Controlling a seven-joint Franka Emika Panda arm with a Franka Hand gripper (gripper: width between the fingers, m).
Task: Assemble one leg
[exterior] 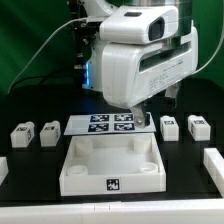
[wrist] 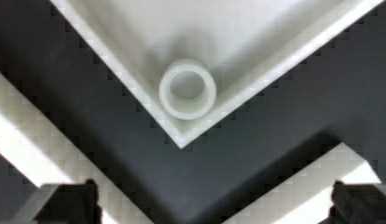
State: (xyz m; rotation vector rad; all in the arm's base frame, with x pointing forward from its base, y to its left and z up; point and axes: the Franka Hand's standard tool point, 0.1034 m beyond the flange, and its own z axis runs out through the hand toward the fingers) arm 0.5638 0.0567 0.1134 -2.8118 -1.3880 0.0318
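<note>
White plastic fills the wrist view: a corner of the tray point(wrist: 261, 35), its round socket point(wrist: 186, 87) just ahead of your claw point(wrist: 211, 205), which is spread wide and holds nothing. In the exterior view the leg point(exterior: 170, 127) that looks nearest lies on the worktop point(exterior: 30, 200) at 2 o'clock from the tray, beside another; 2 more wait at 10 o'clock. Grip it squarely across flat faces and turn it upright for that socket.

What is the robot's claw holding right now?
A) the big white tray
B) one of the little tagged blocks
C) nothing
C: in the wrist view the gripper has its fingers wide apart with nothing held between them, over a corner of the tray.
</note>
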